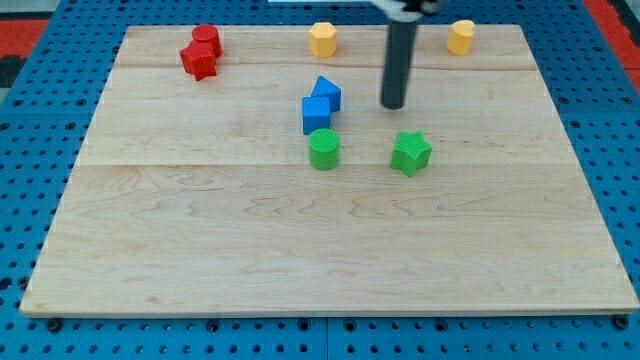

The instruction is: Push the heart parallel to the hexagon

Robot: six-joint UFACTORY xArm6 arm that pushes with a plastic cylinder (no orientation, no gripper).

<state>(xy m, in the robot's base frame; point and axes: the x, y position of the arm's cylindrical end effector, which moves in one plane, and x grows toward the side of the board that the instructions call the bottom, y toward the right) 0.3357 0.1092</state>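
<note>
Our tip (394, 104) stood upper centre, touching nothing; no gripper, just bare rod. Yellow heart (460, 36) sat upper right; yellow hexagon (323, 39) upper centre-left. We judged approach step under way. Next move: reach heart, nudge it level with hexagon.

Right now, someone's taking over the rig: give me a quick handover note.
My tip: on the board, touching no block, right of the two blue blocks, above the green star block.
Yellow heart block: near the top edge, right side.
Yellow hexagon block: near the top edge, centre.
Done: no push on the heart visible; the tip is below and left of it, well apart.
Left: bring the tip to the heart and push it into line with the hexagon.
Others: red blocks top left, green round block centre.
</note>
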